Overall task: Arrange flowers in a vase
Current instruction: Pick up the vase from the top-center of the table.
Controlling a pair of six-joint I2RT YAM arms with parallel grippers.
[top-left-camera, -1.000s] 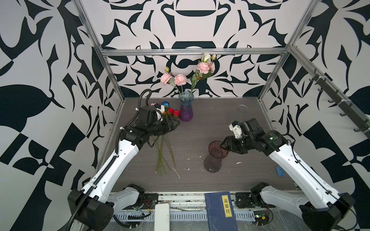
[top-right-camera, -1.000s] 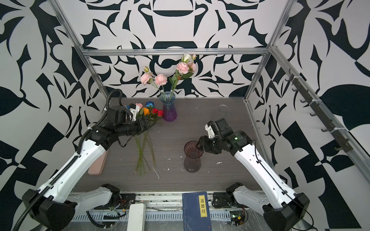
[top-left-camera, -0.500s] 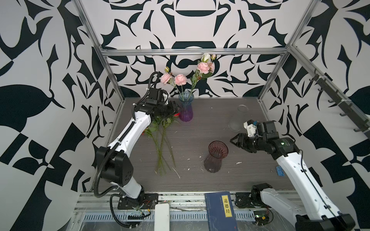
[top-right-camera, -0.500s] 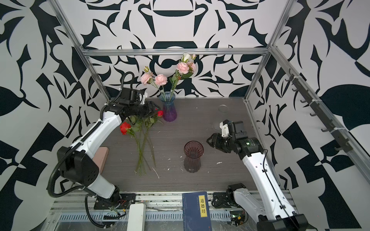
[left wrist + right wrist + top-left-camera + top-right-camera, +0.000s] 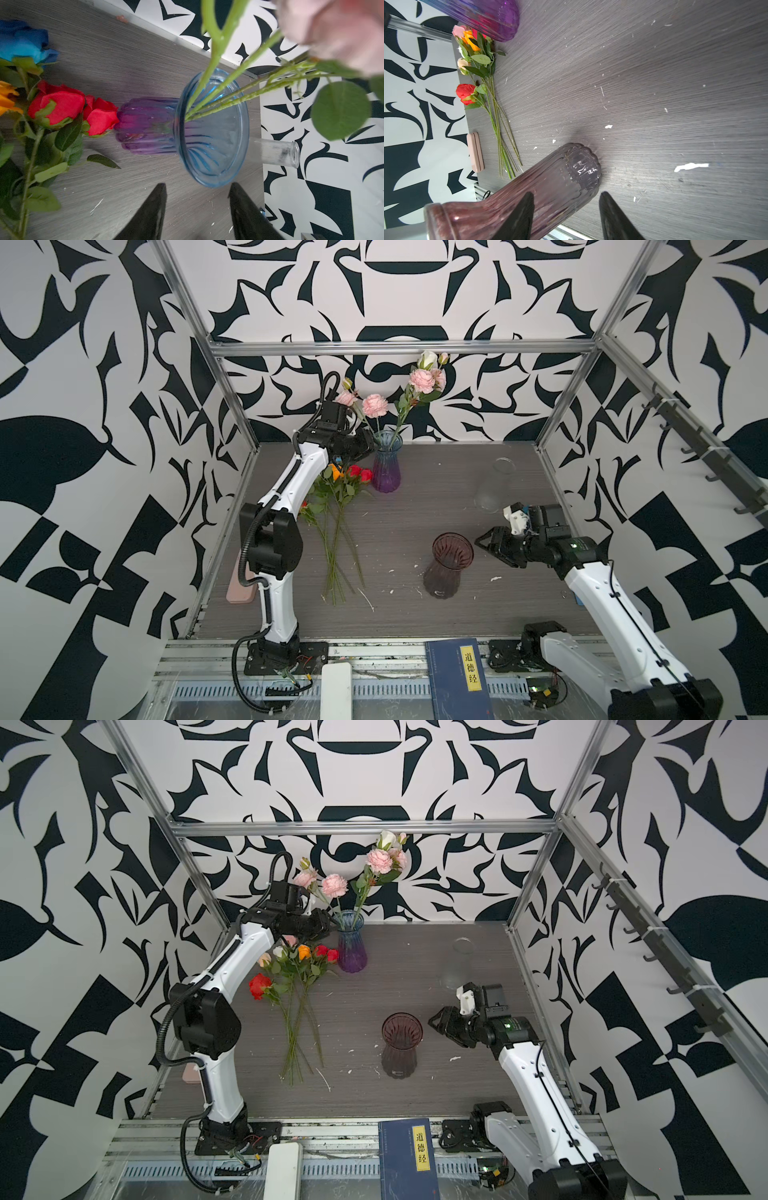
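Hovering beside the blue vase [image 5: 386, 472], we hold our left jaws apart, empty; right jaws gape empty near the brown vase [image 5: 445, 572].

Bright, even, diffuse light fills both top views; shadows on the table [image 5: 415, 506] are soft and faint; the clear vase [image 5: 494, 489] nearly washes out against the grey surface; in the left wrist view a pink bloom [image 5: 336, 27] and a round leaf [image 5: 340, 110] near the lens are blurred, while the blue-purple vase [image 5: 212, 128] looks slightly soft; the right wrist view is crisp, with small glints on the dark vase [image 5: 550, 182].
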